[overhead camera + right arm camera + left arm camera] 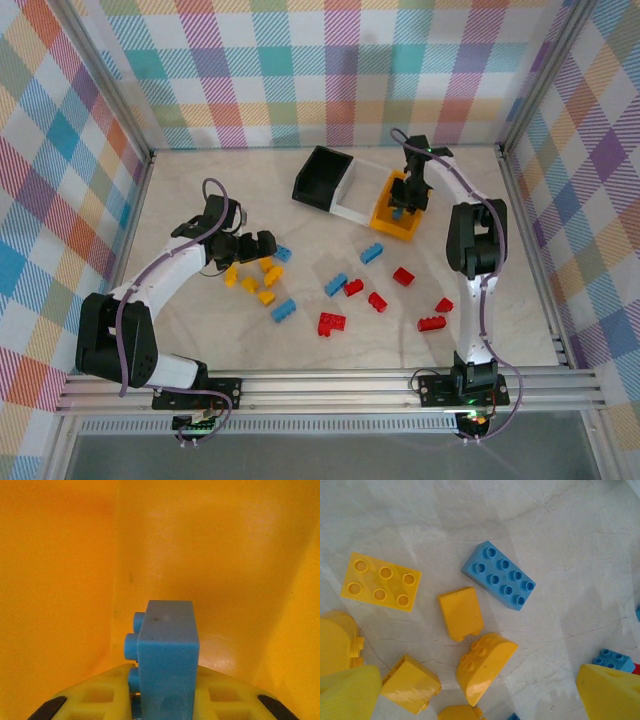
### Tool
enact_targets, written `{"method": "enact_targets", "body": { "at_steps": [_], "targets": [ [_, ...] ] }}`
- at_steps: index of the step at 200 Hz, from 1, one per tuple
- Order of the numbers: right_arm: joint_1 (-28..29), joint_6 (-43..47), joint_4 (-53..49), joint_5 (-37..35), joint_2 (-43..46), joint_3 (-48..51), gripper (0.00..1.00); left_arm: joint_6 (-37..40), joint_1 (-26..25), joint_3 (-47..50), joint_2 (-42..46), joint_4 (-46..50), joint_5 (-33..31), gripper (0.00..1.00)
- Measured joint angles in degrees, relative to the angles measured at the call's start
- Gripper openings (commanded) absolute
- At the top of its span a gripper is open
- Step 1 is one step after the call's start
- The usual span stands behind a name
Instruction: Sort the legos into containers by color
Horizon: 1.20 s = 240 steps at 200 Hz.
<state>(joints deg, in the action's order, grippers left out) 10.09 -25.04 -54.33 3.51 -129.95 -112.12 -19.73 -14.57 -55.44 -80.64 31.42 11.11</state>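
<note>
- Right gripper, clamped on blue brick, sits down inside orange-yellow bin: walls close on three sides, open only above.
- Left gripper, jaws wide, over yellow bricks: crowded, narrow gaps; blue eight-stud brick just beyond.
- Bare table left of black bin, up to the side wall: free passage.
- Red bricks scattered between the arms, gaps between them passable.

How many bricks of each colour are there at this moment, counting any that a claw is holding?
red bricks: 6
blue bricks: 5, one held by the right claw inside the orange-yellow bin
yellow bricks: 6, bunched together below the left wrist camera
Total: 17
</note>
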Motion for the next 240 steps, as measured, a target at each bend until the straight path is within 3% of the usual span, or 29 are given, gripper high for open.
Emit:
{"method": "enact_targets", "body": {
  "at_steps": [39,135,205,240],
  "targets": [
    [0.0,-0.11,-0.44,-0.02,-0.09,-0.11,0.38,0.02,0.0,-1.11,-1.18,-0.02,0.0,1.0],
    [0.0,0.0,-0.55,0.02,1.07,0.33,0.48,-0.04,0.0,-1.51,-1.38,-0.02,0.07,1.0],
    [0.0,0.55,-0.17,0.24,14.38,3.63,0.61,-1.14,-0.02,-3.23,-1.51,-0.22,1.55,1.0],
    [0.0,0.46,-1.14,0.85,24.46,11.15,0.71,-2.19,-0.2,-3.23,-1.51,-0.85,1.86,1.0]
  ]
}}
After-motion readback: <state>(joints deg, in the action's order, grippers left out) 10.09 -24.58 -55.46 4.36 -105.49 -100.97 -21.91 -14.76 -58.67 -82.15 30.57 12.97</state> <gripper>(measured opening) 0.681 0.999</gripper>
